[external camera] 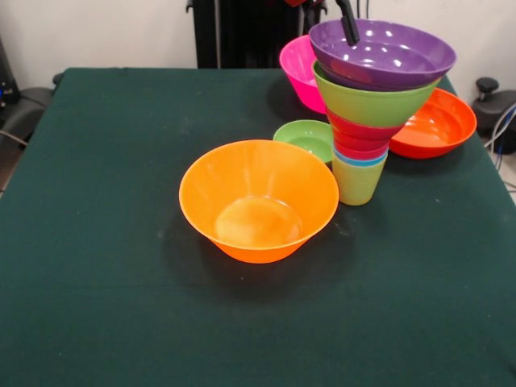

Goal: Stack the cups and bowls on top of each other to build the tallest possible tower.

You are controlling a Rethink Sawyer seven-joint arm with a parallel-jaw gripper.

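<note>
One view only: the front camera. It stands off the near edge of the counter [97,306] and above its level, looking down at a slant across the green top to the white wall [97,32] behind. The far edge runs across the upper part of the frame; the near edge and near corners fall outside it. The top fills most of the frame, its sides narrowing with distance. The camera sits close enough for the orange bowl [258,201] to lie large near the middle, while the tower [367,105] stands right of centre and reaches almost to the top edge.
</note>
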